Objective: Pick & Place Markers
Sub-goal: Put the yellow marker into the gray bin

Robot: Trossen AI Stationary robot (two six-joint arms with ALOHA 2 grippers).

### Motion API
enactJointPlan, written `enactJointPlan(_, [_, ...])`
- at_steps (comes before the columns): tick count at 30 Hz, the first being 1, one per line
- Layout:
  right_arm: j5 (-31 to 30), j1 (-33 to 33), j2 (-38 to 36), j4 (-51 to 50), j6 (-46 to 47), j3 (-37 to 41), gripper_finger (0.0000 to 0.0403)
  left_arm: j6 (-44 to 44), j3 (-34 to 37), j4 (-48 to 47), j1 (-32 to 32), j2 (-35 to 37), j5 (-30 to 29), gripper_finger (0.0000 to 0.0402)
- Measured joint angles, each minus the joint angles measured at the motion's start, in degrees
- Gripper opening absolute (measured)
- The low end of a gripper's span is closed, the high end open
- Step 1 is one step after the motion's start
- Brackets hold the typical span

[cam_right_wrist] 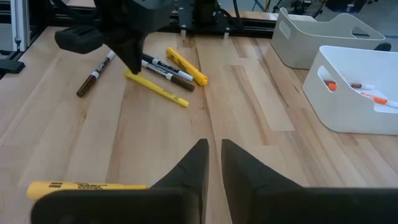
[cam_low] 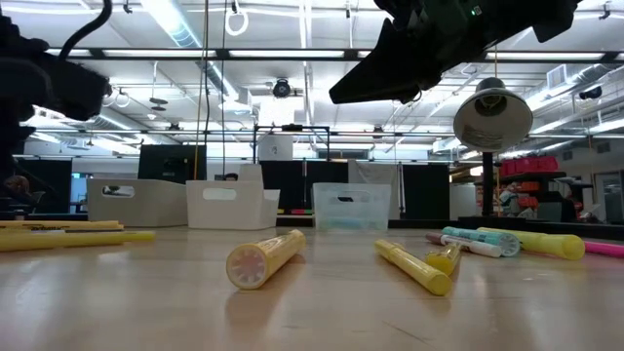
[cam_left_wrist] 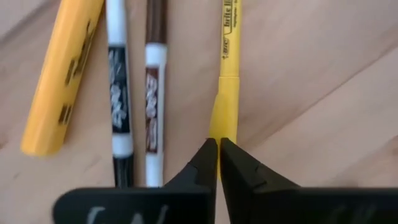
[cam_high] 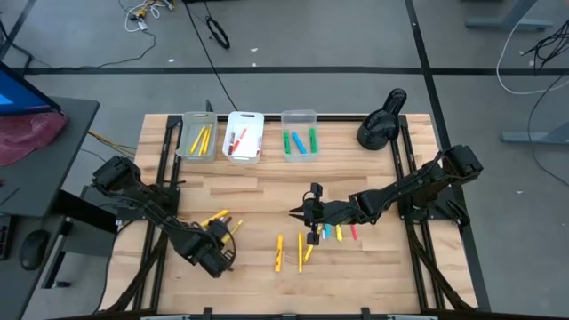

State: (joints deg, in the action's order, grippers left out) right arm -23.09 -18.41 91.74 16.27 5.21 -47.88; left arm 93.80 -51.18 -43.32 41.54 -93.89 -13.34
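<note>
Several markers lie flat on the wooden table. One cluster is near the left front: a thick yellow one (cam_left_wrist: 62, 74), a black one (cam_left_wrist: 118, 93), a brown one (cam_left_wrist: 154, 93) and a thin yellow marker (cam_left_wrist: 227, 68). My left gripper (cam_left_wrist: 219, 148) points down with its fingers shut, tips right over the thin yellow marker's near end (cam_right_wrist: 130, 75). My right gripper (cam_right_wrist: 215, 149) hovers over mid-table with a narrow gap and nothing between its fingers. More markers (cam_high: 300, 251) lie below and beside it. My left gripper comes from above onto the near end (cam_left_wrist: 221, 124) of the thin yellow marker, which lies flat on the table. The shut tips cover that end. I cannot tell whether they touch it or have any of it between them.
Three small bins stand along the far edge: a grey one (cam_high: 196, 135), a white one (cam_high: 244, 135) and a clear one (cam_high: 300, 133), each with markers inside. A black lamp-like object (cam_high: 382, 120) stands at the far right. Another brown marker (cam_right_wrist: 93, 78) lies apart from the cluster.
</note>
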Motion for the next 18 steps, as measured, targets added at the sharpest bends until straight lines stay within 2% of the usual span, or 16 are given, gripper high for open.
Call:
enactJointPlan(6, [0.0,0.0,0.0,0.0,-0.1,0.0,0.0045,-2.7,0.1,0.7,0.0,0.0,-4.6,0.0005])
enactJointPlan(18, [0.0,0.0,0.0,0.0,-0.2,0.0,0.0045,-4.8,0.1,0.7,-0.9,0.0,-5.2,0.0003])
